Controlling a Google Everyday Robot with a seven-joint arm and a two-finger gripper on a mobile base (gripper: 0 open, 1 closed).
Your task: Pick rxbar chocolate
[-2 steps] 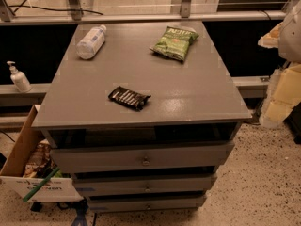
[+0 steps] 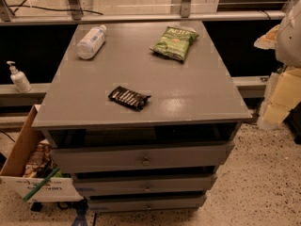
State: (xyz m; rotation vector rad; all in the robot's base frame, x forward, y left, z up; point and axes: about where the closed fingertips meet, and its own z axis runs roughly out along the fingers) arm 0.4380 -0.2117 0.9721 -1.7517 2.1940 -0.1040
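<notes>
So, the bar (image 2: 129,98) lies flat on the bench (image 2: 188,88), near the front edge and a little left of its middle, turned slightly askew. It is a small flat rectangle in a glossy black wrapper with pale lettering lines, and nothing touches it.

From my seat the gripper (image 2: 282,95) is only a pale, cream-coloured blocky form past the bench's right edge, well apart from the bar. I cannot tell whether it is open or closed, and I see nothing in its hold.

Against the earlier frame I find little change: bar, bag and bottle sit where they sat, and the pale form at the right edge has shifted slightly left.

The bench top is smooth grey with a dull sheen toward the front right corner. A crinkled green bag (image 2: 175,42) lies near the back edge, right of the middle. A white plastic bottle (image 2: 91,41) lies on its side at the back left corner. Below the front edge are three grey drawers (image 2: 143,158), each with a small round knob. A cardboard box (image 2: 19,149) stands on the speckled floor (image 2: 268,182) by the front left corner, and a white pump bottle (image 2: 19,77) stands upright on a ledge beyond the left edge.
</notes>
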